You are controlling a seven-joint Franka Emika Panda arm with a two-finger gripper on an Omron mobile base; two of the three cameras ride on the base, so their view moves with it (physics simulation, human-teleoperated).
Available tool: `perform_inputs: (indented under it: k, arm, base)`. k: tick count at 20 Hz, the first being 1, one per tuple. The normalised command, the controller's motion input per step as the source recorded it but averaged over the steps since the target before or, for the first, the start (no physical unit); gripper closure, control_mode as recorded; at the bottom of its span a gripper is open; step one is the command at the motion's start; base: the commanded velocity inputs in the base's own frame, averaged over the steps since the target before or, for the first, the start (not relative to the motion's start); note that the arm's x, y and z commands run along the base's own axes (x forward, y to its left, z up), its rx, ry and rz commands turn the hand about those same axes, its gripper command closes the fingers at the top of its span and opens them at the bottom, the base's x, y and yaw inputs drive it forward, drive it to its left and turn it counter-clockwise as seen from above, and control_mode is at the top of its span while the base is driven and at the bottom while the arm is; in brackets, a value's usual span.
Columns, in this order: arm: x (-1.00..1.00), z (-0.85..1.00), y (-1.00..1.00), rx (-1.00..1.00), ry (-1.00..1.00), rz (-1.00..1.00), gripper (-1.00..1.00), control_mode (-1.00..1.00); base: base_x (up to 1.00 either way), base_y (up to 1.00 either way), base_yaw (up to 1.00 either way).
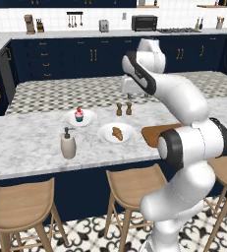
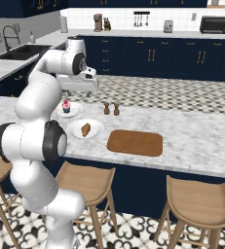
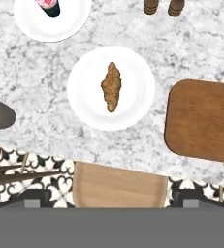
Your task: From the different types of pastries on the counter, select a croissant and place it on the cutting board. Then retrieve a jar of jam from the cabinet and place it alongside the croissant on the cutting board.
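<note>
Two white plates sit on the marble counter point(image 1: 31, 142): one plate point(image 3: 133, 104) holds the croissant point(image 3: 111, 86), lying alone at its middle, and the other plate point(image 3: 72, 22) carries a pink-frosted cupcake point(image 1: 79, 114). Just to the right of the croissant's plate, apart from it, lies the bare wooden cutting board point(image 2: 135, 142). From the left base camera the arm hides most of the board, while the right base camera shows it whole. A soap dispenser point(image 1: 68, 144) stands left of the croissant's plate, and two small brown shakers point(image 2: 111, 108) stand behind it. Wooden stools point(image 2: 87, 182) line the counter's near side. No writing is legible anywhere. Whether the gripper's jaws are apart or together cannot be told.
</note>
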Motion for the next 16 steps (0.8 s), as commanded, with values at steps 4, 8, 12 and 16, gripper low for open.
perform_inputs:
  k: [4,8,12,16]
  arm:
    - [0.91,0.00,0.27,-0.03,0.05,0.00,-1.00,-1.00]
    - [0.88,0.00,0.16,-0.01,0.00,0.00,-1.00,-1.00]
    - [0.74,-0.04,0.02,-0.02,0.03,0.00,-1.00,-1.00]
    - [0.73,-0.10,0.09,-0.04,0.01,0.00,-1.00,-1.00]
  base:
    - [0.00,0.00,0.00]
    - [0.00,0.00,0.00]
    - [0.00,0.00,0.00]
    - [0.00,0.00,0.00]
